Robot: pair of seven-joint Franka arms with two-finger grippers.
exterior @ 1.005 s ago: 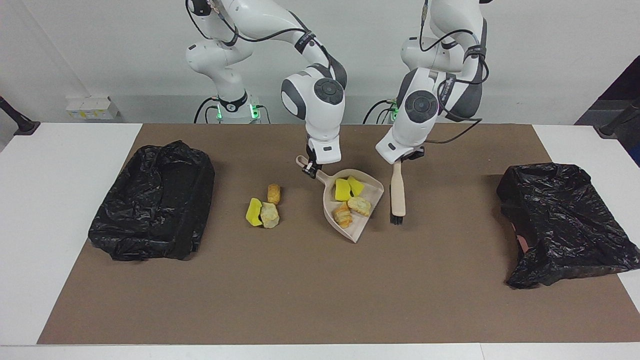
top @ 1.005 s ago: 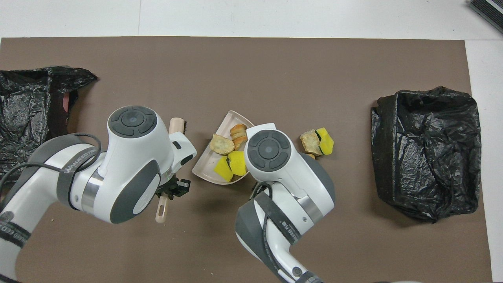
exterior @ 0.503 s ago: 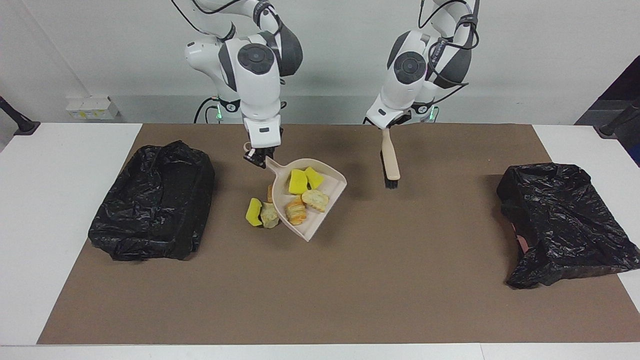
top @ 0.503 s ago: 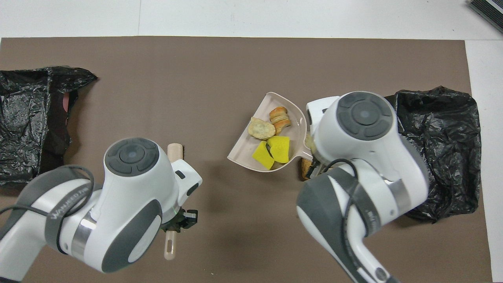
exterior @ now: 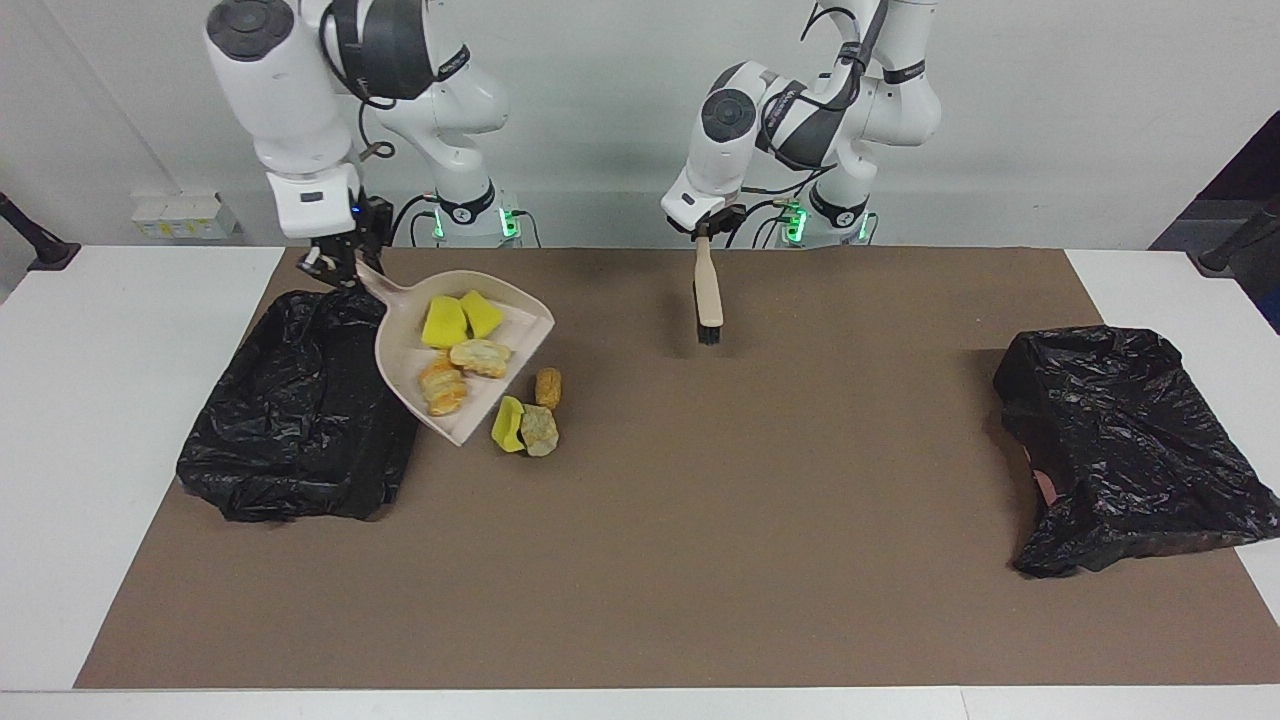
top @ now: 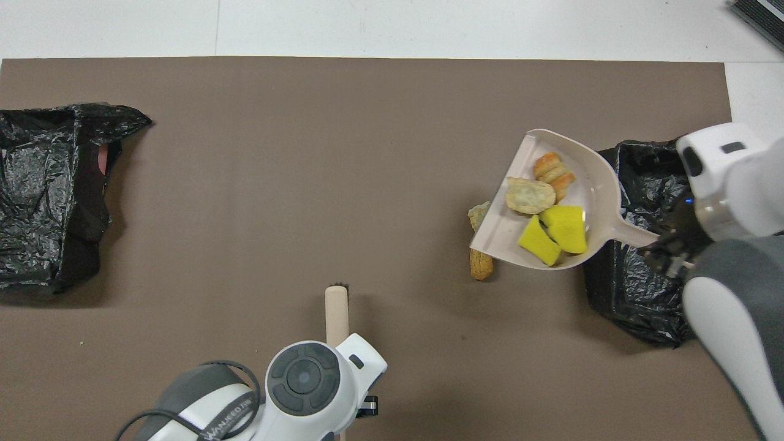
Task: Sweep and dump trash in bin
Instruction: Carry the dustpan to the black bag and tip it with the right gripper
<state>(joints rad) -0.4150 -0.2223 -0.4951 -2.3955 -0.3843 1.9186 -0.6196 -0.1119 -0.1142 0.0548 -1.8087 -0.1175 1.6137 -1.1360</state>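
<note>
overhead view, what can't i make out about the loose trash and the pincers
- Loose trash: overhead, the raised dustpan covers most of it; only two bits show.
- Left pincer: overhead, hidden under its own wrist.
- Right pincer: overhead, dark against the bin bag; fingertips unreadable.

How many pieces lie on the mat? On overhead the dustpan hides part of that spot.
Observer: Three: a yellow sponge, a beige lump and a bread piece, bunched together.
Operator: Is the dustpan up, or resting on them?
Observer: The dustpan is up, clear of them. The right gripper is shut on its handle at the edge of the bin.
Operator: And the brush?
Observer: The brush hangs bristles-down from the left gripper, above the mat.
</note>
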